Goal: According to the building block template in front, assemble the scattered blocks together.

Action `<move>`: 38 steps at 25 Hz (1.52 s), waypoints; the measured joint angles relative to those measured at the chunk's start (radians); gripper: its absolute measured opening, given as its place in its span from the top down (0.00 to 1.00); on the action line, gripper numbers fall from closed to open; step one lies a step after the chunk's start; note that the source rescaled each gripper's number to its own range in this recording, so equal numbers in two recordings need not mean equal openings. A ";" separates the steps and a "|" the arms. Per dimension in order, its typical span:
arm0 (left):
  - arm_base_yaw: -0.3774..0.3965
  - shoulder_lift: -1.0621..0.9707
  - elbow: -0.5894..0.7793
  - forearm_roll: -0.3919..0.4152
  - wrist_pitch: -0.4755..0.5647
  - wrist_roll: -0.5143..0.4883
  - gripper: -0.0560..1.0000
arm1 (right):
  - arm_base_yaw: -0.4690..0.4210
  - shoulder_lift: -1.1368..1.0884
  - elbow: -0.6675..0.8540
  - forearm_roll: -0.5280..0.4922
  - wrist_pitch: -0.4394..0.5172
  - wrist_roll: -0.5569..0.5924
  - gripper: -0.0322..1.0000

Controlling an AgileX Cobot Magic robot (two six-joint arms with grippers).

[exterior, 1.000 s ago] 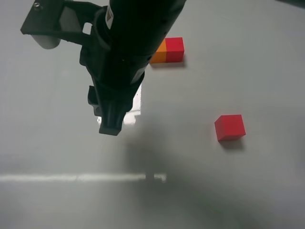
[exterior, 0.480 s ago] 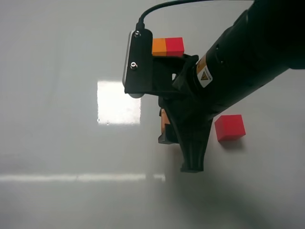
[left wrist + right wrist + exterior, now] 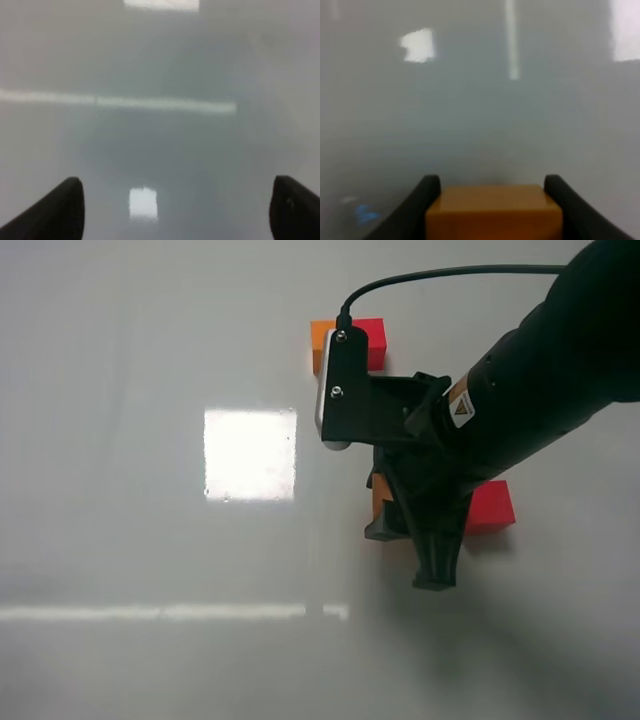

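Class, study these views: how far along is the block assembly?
Done: the orange block is picked up. In hand: the right gripper is shut on it, close beside the loose red block. Left: set orange against red to match the template pair, then release. The left gripper hangs open.

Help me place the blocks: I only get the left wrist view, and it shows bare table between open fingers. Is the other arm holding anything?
Observer: Yes, the right gripper is shut on an orange block, seen in the right wrist view.
Operator: Where is the loose red one?
Observer: The red block lies beside that gripper, partly hidden by the right arm.
Operator: And the template?
Observer: The orange-and-red template sits farther back, also partly behind that arm.
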 joint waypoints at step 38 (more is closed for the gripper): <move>0.000 0.000 0.000 0.000 0.000 0.000 0.94 | -0.148 -0.077 0.186 0.051 -0.182 -0.151 0.97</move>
